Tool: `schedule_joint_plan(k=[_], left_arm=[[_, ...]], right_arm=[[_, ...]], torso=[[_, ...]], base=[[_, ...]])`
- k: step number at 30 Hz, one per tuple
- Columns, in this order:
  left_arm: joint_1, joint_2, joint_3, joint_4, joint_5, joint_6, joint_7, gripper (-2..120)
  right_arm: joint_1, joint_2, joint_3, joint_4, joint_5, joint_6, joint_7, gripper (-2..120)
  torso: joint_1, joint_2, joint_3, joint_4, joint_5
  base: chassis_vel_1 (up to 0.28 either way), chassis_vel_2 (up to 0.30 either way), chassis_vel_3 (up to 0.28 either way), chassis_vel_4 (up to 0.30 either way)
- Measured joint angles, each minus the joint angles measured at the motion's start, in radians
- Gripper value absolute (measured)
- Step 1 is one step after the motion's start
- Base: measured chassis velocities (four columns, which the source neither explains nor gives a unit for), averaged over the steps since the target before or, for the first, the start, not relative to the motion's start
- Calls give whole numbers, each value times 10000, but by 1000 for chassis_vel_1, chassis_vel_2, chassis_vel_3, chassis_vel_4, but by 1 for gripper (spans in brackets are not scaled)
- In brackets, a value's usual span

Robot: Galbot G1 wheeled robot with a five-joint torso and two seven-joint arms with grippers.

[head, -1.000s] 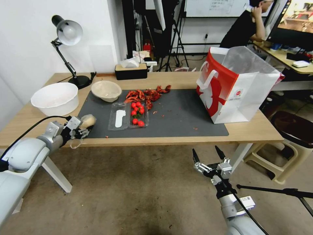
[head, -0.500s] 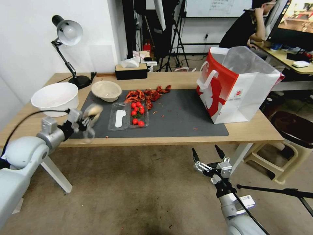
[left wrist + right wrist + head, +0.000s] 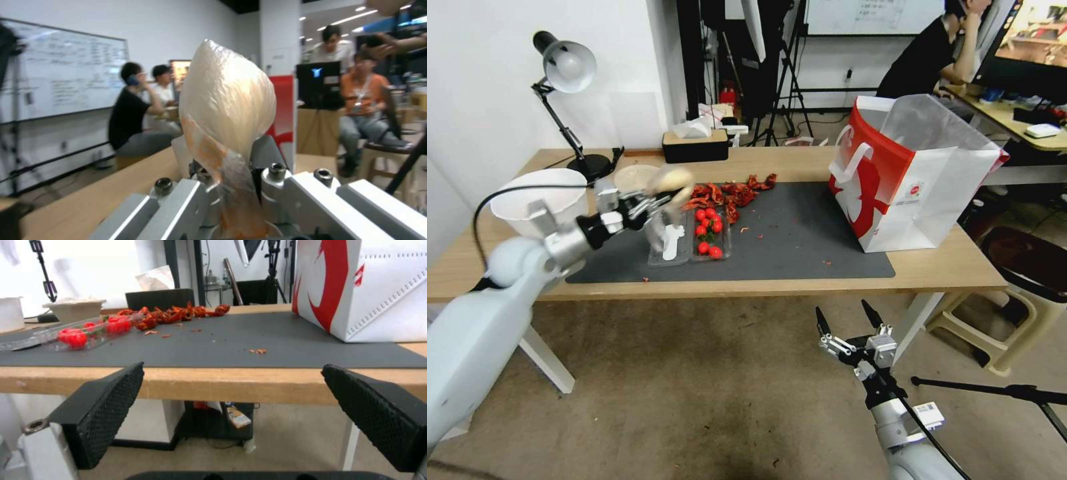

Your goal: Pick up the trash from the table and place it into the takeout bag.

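Lifted over the table (image 3: pixel 934 270), left gripper (image 3: pixel 650 197) clamps one knotted bag (image 3: pixel 225 100).

Bare stretch of dark mat (image 3: pixel 800 233) btwn clear tomato tray (image 3: pixel 690 237) & takeout bag (image 3: pixel 910 177), only red crumbs there. Bag mouth open upward. Red shell pile (image 3: pixel 727 193), beige bowl (image 3: pixel 634 179) & desk lamp (image 3: pixel 564 100) crowd counter (image 3: pixel 947 267) left-back.
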Motion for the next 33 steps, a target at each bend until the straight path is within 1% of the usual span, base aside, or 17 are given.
schedule_joint_plan(k=[2,3,5,6,8,9,10,13,14,17,18,21,22,23,25,30,33], left_arm=[[-1064,-387,859,483,-8,152,113,4],[-1064,-387,859,483,-8,152,113,4],[-2157,-846,1739,1075,-8,208,77,4],[-2157,-846,1739,1075,-8,208,77,4],[-2871,-1214,2170,1489,-2,210,-15,4],[-3432,-1633,2492,1850,12,212,-109,4],[-3432,-1633,2492,1850,12,212,-109,4],[-4439,-2597,3077,2640,37,228,-275,4],[-4439,-2597,3077,2640,37,228,-275,4],[-5253,-3367,3684,3431,45,175,-355,4],[-5253,-3367,3684,3431,45,175,-355,4],[-5717,-3867,3987,3933,69,102,-371,4],[-6276,-4403,4334,4498,15,99,-464,4],[-6276,-4403,4334,4498,15,99,-464,4],[-6875,-4745,4926,5088,-15,70,-446,4],[-7331,-4956,5367,5494,-15,64,-443,4],[-7861,-5211,5883,5917,-84,71,-532,4]], right_arm=[[-137,21,62,37,-23,26,-5,100],[-137,21,62,37,-23,26,-5,100],[-250,22,140,104,-50,38,-7,100],[-250,22,140,104,-50,38,-7,100],[-306,24,163,132,-76,43,-6,100],[-332,38,168,137,-89,44,-6,100],[-332,38,168,137,-89,44,-6,100],[-294,106,173,21,-100,65,-22,100],[-294,106,173,21,-100,65,-22,100],[-298,182,136,-31,-100,87,-87,100],[-298,182,136,-31,-100,87,-87,100],[-243,219,129,-77,-90,109,-106,100],[-197,251,159,-100,-64,110,-110,100],[-197,251,159,-100,-64,110,-110,100],[-221,239,227,-91,-33,116,-114,100],[-224,226,276,-81,3,125,-114,100],[-228,227,306,-49,15,134,-114,100]], torso=[[0,0,0,-1,-3],[0,0,0,-1,-3],[0,0,0,-3,-5],[0,0,0,-3,-5],[0,-1,0,-2,0],[0,-1,0,1,0],[0,-1,0,1,0],[0,-1,0,-6,3],[0,-1,0,-6,3],[0,-1,0,-3,0],[0,-1,0,-3,0],[0,-1,0,0,-3],[1,-2,0,-1,-4],[1,-2,0,-1,-4],[-2,-1,-1,1,-5],[0,-1,0,0,-3],[0,-1,0,-2,-2]], base=[[0,0,0,0],[0,0,0,0],[0,0,0,0],[0,0,0,0],[0,0,0,0],[0,0,0,0],[0,0,0,0],[0,0,0,0],[0,0,0,0],[0,0,0,0],[0,0,0,0],[0,0,0,0],[0,0,0,0],[0,0,0,0],[0,0,0,0],[0,0,0,0],[0,0,0,0]])
